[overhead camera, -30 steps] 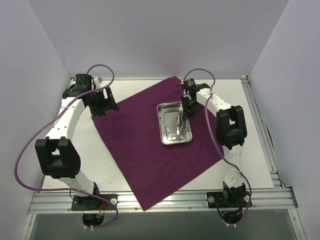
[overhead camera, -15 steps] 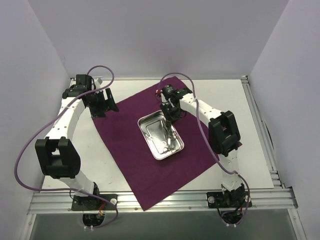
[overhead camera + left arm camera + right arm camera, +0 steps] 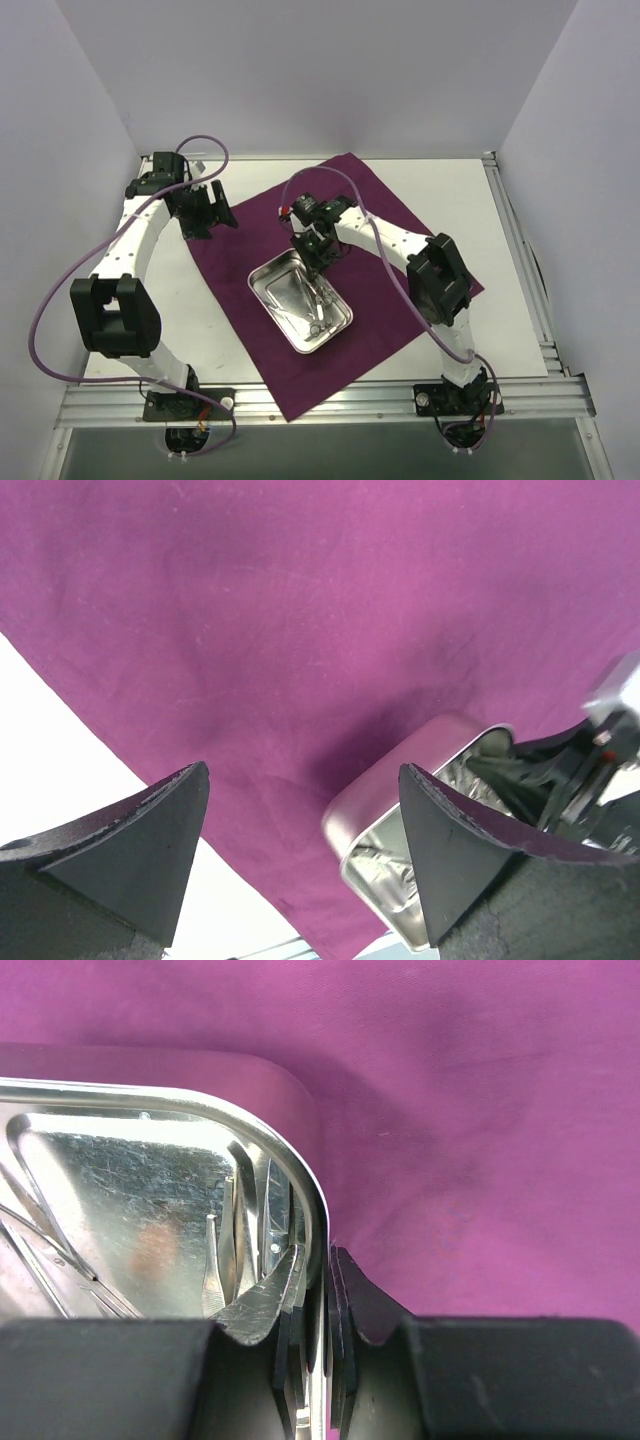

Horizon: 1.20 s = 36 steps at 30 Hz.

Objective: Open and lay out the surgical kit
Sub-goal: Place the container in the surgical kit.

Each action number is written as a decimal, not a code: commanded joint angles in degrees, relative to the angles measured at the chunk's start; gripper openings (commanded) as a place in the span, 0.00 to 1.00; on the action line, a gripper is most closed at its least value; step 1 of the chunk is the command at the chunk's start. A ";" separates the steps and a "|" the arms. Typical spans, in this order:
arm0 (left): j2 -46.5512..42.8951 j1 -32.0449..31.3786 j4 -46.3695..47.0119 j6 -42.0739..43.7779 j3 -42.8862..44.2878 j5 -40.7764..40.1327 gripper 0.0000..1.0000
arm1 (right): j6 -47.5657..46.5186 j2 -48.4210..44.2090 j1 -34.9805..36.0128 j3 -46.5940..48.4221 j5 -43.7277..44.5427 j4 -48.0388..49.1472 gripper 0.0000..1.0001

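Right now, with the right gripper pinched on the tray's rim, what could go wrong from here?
1. The right gripper clamps only the thin rim near one corner of the steel tray; it may slip or tip, and the loose instruments could slide out.
2. The tray rests on the purple cloth, and the open left gripper hovers above it without holding it, so dragging could bunch the cloth.

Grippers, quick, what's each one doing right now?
Left gripper: open, holding nothing, above the cloth.
Right gripper: shut on the rim of the tray.
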 commanded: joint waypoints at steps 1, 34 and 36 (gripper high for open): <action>-3.86 0.22 -0.33 -0.88 -0.35 -0.35 0.85 | 1.45 -3.58 2.25 -0.06 -3.91 -2.72 0.00; -8.08 -0.13 -1.56 -2.90 -6.59 -2.99 0.86 | 14.55 -5.16 11.40 -9.90 2.15 1.33 0.00; -8.69 -0.22 -1.91 -3.17 -7.03 -2.99 0.86 | 15.43 -5.25 11.58 -10.25 3.11 1.85 0.00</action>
